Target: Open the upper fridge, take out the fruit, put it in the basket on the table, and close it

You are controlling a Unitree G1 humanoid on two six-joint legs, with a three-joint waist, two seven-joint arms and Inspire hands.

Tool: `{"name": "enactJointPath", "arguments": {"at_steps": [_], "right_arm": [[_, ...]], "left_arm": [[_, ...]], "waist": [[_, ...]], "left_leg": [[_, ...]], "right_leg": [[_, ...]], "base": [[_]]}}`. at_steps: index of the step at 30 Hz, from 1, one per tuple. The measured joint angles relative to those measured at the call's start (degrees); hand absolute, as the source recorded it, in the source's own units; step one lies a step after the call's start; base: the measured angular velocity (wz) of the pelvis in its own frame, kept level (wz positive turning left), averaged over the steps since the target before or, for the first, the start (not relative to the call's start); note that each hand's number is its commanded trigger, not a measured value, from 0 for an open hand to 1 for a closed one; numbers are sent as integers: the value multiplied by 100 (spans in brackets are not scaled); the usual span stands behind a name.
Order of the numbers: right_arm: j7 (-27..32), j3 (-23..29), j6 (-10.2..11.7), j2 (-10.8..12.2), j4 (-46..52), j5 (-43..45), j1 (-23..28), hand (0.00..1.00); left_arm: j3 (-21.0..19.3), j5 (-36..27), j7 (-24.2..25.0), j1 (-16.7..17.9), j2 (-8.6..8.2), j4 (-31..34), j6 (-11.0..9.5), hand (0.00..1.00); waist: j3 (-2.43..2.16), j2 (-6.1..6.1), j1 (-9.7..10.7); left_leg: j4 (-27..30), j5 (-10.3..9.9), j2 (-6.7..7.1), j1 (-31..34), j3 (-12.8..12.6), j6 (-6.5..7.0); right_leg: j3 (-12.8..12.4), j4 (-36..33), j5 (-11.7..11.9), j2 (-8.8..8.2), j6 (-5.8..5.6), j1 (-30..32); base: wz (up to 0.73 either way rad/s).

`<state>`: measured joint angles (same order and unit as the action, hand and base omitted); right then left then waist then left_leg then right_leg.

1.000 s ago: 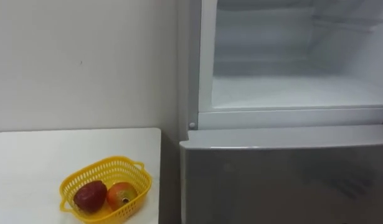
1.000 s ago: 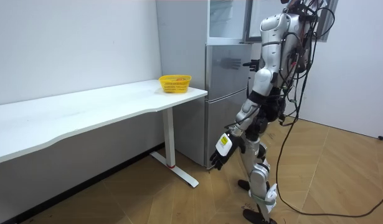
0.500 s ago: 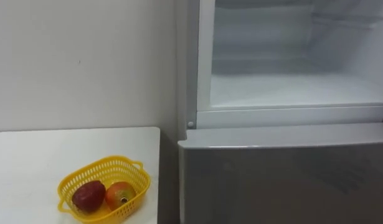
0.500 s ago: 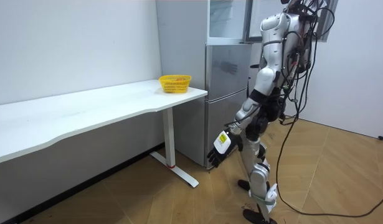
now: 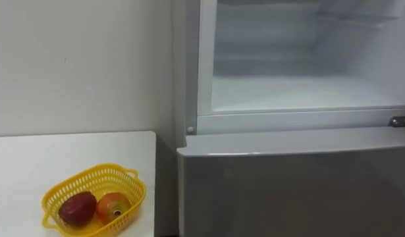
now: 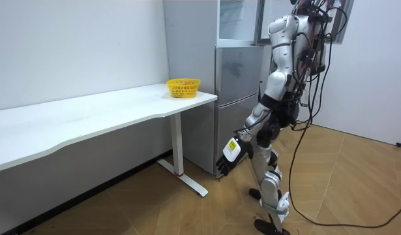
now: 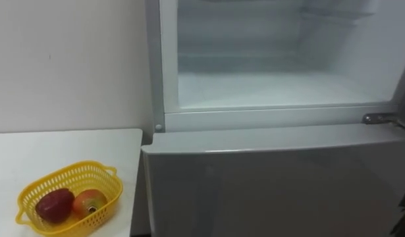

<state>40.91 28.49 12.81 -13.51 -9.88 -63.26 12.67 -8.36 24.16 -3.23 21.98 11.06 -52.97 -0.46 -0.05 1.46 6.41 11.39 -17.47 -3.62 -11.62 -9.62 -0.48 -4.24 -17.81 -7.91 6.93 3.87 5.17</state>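
The upper fridge compartment (image 5: 307, 92) stands open in front of me. Its white shelf floor and walls are bare as far as I see them. The lower fridge door (image 5: 294, 191) below it is shut. In the room view I stand upright facing the fridge (image 6: 236, 98), with my left hand (image 6: 227, 155) hanging low beside my knee, fingers loose and holding nothing.
A yellow basket (image 5: 116, 172) sits on the white table (image 5: 57, 155) left of the fridge, holding a red apple (image 5: 76, 209) and an orange-red fruit (image 5: 112, 206). The upper door (image 6: 260, 19) is swung out near my shoulder. A metal hinge (image 5: 400, 121) shows at the compartment's right edge.
The eye view has shifted, so fridge and basket sit further left in the picture. My left hand has stayed where it was.
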Motion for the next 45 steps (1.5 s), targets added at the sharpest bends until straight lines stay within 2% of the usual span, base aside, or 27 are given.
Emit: {"name": "enactJointPath", "arguments": {"at_steps": [4, 8, 10, 12, 15, 17, 20, 23, 29, 32, 35, 40, 41, 45], "right_arm": [[174, 65, 31, -1, -120, 0, -41, 0], [266, 439, 43, -37, -267, -190, -270, 0], [380, 568, 43, -162, -355, -229, -331, 0], [476, 783, 39, -402, -590, -332, -416, 0], [546, 1068, 35, -580, -801, -360, -605, 0], [600, 1245, 34, -668, -811, -396, -659, 0], [599, 1413, 46, -849, -989, -421, -838, 0], [599, 1573, 46, -981, -1050, -427, -919, 0], [598, 1576, 42, -1112, -1058, -391, -995, 0], [605, 1576, 32, -1165, -1058, -142, -1222, 0], [612, 1559, 31, -1343, -1057, 8, -1488, 0], [595, 1532, 22, -1633, -1054, 133, -1783, 0], [557, 1493, 20, -1651, -1065, 223, -1803, 0], [566, 1423, -33, -1650, -1063, 538, -1800, 0]], "left_arm": [[-82, 2, 3, -20, 5, 28, -25, 0], [-143, 10, 112, -7, 4, 22, -78, 0], [-223, 10, 167, -22, 4, 24, -90, 0], [-369, 5, 174, -19, 12, 24, -93, 0], [-527, -1, 256, -2, 80, 21, -86, 0], [-610, 2, 289, -5, 104, 22, -86, 0], [-734, 5, 341, -8, 104, 24, -84, 0], [-738, 8, 393, -28, 115, 40, -81, 0], [-738, 12, 418, -29, 122, 195, -75, 0], [-738, 13, 507, -29, 123, 201, -57, 0], [-738, 12, 517, -74, 134, 119, -54, 0], [-738, 7, 513, -99, 135, 104, -36, 0], [-734, 10, 510, -99, 135, 105, -36, 0], [-729, 8, 510, -90, 135, 105, -36, 0]], "waist": [[1, 2, 84], [-1, 13, 126], [5, 22, 158], [8, 60, 181], [25, 159, 253], [20, 210, 271], [24, 258, 266], [17, 253, 279], [12, 240, 271], [6, 233, 279], [7, 242, 262], [7, 317, 220], [23, 344, 192], [30, 366, 160]], "left_leg": [[4, 0, 6, 4, 0, 0], [-8, 0, 26, 29, 4, 1], [-17, 1, 33, 40, 12, 1], [-22, 1, 42, 34, -6, 2], [-25, 2, 45, 64, -10, 3], [-26, 2, 42, 90, -22, 4], [-82, 6, 37, 106, -111, 10], [-104, 6, 33, 99, -116, 11], [-114, 6, 28, 127, -118, 11], [-86, 6, 30, 146, -120, 10], [-57, 6, 34, 150, -115, 10], [-53, 7, 40, 138, -116, 10], [-55, 7, 45, 119, -123, 10], [-59, 7, 50, 109, -128, 10]], "right_leg": [[-22, -10, -1, 1, -4, 4], [-80, -14, 22, 12, -32, 73], [-85, 4, 48, 25, -41, 79], [-94, 14, 58, 25, -52, 89], [-95, 7, 65, 22, -68, 97], [-101, 10, 72, 28, -79, 126], [-115, 6, 122, 33, -57, 201], [-90, 5, 136, 23, -42, 207], [-57, -17, 139, 15, -22, 252], [-55, -14, 152, 30, -10, 264], [-53, -31, 151, 20, -9, 269], [-67, -64, 149, 29, -8, 266], [-76, -90, 144, 28, -6, 265], [-86, -102, 122, 30, -43, 264]], "base": [[0], [-6], [-3], [0], [0], [-3], [-14], [-5], [0], [0], [0], [-1], [-5], [-1]]}}
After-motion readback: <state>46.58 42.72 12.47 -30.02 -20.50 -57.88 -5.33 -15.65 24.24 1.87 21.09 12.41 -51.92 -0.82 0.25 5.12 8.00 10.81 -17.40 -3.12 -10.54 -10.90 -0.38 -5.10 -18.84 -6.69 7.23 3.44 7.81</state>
